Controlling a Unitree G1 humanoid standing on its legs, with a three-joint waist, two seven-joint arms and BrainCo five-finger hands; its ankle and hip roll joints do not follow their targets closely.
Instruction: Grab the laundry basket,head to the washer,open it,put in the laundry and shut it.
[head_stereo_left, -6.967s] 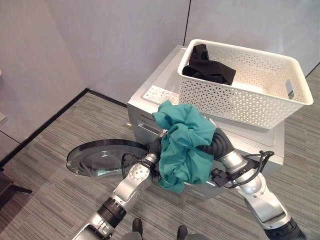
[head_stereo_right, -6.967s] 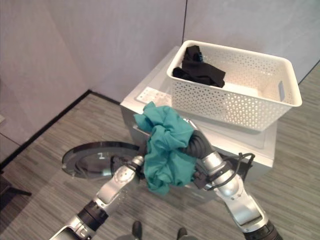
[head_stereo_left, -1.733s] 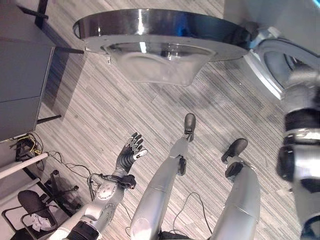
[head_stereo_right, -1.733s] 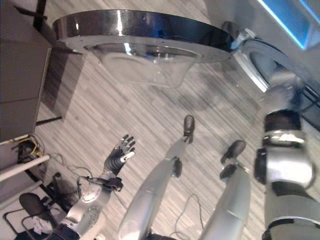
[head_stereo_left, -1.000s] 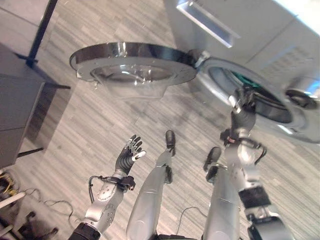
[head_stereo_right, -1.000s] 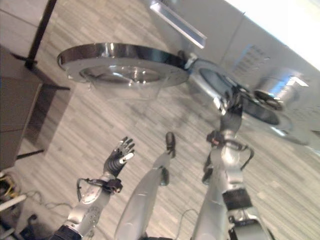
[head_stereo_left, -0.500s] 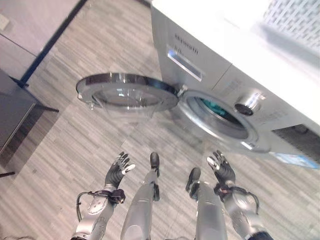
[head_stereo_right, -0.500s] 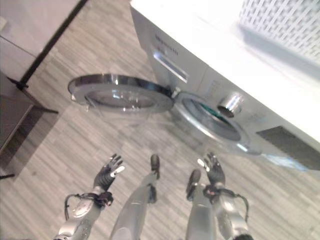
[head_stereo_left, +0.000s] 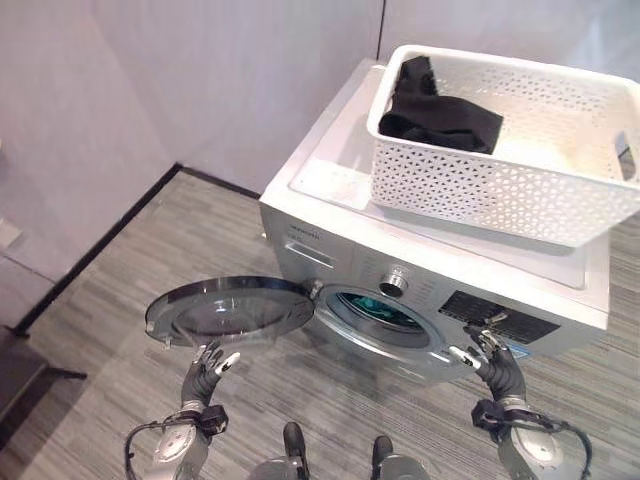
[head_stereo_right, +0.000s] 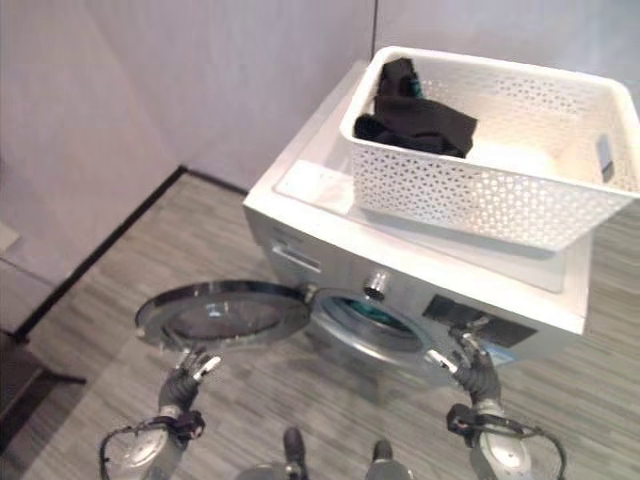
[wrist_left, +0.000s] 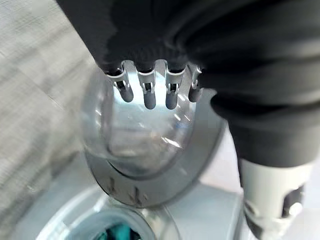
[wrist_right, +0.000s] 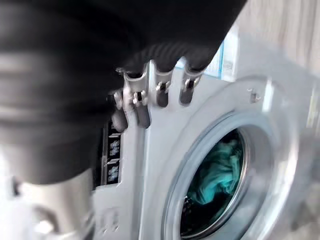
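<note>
Partway there: washer (head_stereo_left: 330, 235) reached, door (head_stereo_left: 228, 309) swung wide, teal cloth (wrist_right: 217, 167) already lying in the drum, yet black laundry (head_stereo_left: 437, 113) waiting up in the basket (head_stereo_left: 480, 190) on top and the door not yet shut. Down low, left hand (head_stereo_left: 208, 368) just under the door rim and right hand (head_stereo_left: 498, 365) in front of the panel, both spread and empty, well below the basket.
</note>
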